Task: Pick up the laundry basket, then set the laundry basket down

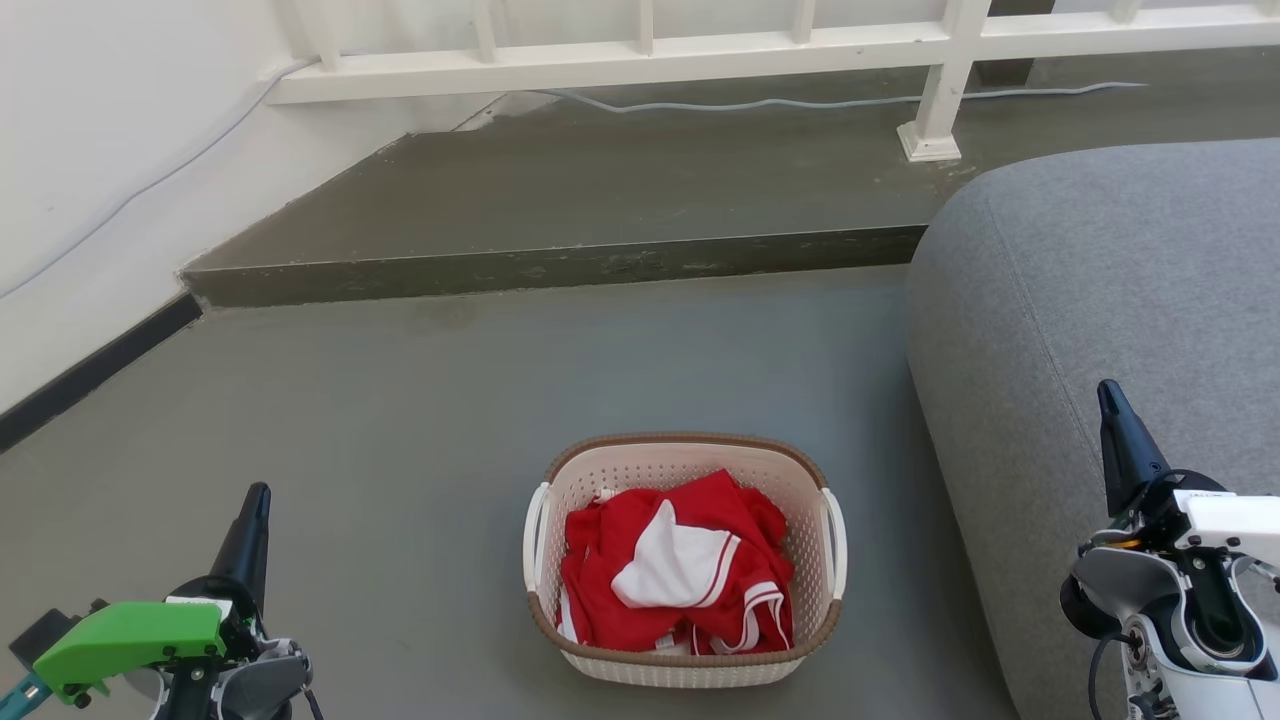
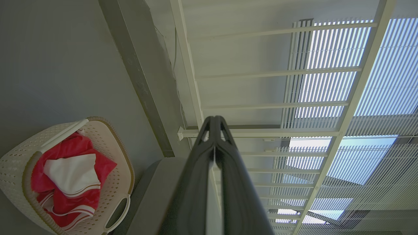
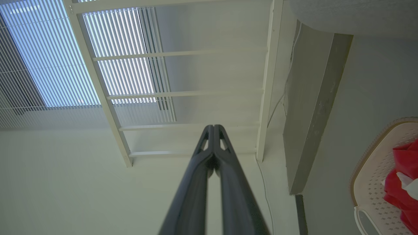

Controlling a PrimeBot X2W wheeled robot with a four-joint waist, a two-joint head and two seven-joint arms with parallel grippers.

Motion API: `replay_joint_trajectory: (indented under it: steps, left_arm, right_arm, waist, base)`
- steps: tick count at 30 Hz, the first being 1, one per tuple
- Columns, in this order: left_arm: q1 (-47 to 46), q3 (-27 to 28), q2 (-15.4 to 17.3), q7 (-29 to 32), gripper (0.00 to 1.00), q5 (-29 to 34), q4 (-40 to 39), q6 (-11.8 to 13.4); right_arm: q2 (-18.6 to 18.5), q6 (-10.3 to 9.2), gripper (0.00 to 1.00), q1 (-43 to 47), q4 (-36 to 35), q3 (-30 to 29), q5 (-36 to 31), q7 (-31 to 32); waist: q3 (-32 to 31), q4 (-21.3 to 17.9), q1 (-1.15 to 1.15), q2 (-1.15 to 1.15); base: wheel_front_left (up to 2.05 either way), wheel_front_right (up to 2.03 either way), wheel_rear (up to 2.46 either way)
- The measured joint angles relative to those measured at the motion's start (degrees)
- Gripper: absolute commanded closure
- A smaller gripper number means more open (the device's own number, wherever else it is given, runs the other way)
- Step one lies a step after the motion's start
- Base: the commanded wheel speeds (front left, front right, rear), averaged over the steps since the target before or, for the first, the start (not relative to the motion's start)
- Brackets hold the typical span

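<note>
Smooth grey floor [image 1: 400,420], running back to a low raised step [image 1: 560,268] of darker concrete. Above the step, a white railing [image 1: 640,55] with one post footed on the ledge, and a pale cable [image 1: 800,102] trailing along behind it. White wall [image 1: 100,150] on the left, edged at the bottom by a dark skirting [image 1: 90,372]. On the right, the rounded corner of a grey upholstered sofa [image 1: 1100,300]. In the wrist views, slatted blinds [image 2: 375,81] bright with daylight behind the railing bars.

Standing upright on the floor, near the sofa's corner: the laundry basket [image 1: 680,672], cream and perforated, with a brown woven-look rim and a white handle on each side. Inside, a crumpled red-and-white garment [image 1: 680,570].

Low at the left of the head view, well apart from the basket: the left gripper [image 1: 256,495], pressed together to a single point, holding nothing. In the left wrist view, dark fingers [image 2: 196,176] meeting at the tips, basket down at the lower left. Over the sofa's edge at the right: the right gripper [image 1: 1108,392], likewise closed on nothing, its fingers [image 3: 196,176] touching at the tips in the right wrist view, part of the basket at that view's lower right edge. Between the two grippers, toward the bottom of the head view, the basket — touched by neither.
</note>
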Motion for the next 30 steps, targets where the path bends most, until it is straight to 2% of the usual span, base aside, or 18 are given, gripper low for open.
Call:
replay_joint_trajectory:
  steps: [30]
  left_arm:
    - [0.00, 0.03, -0.01, 0.00, 1.00, 0.00, 0.00, 0.00]
  right_arm:
    - [0.16, 0.00, 1.00, 0.00, 0.00, -0.05, 0.00, 0.00]
  waist:
    - [0.00, 0.00, 0.00, 0.00]
  base:
    - [0.00, 0.00, 0.00]
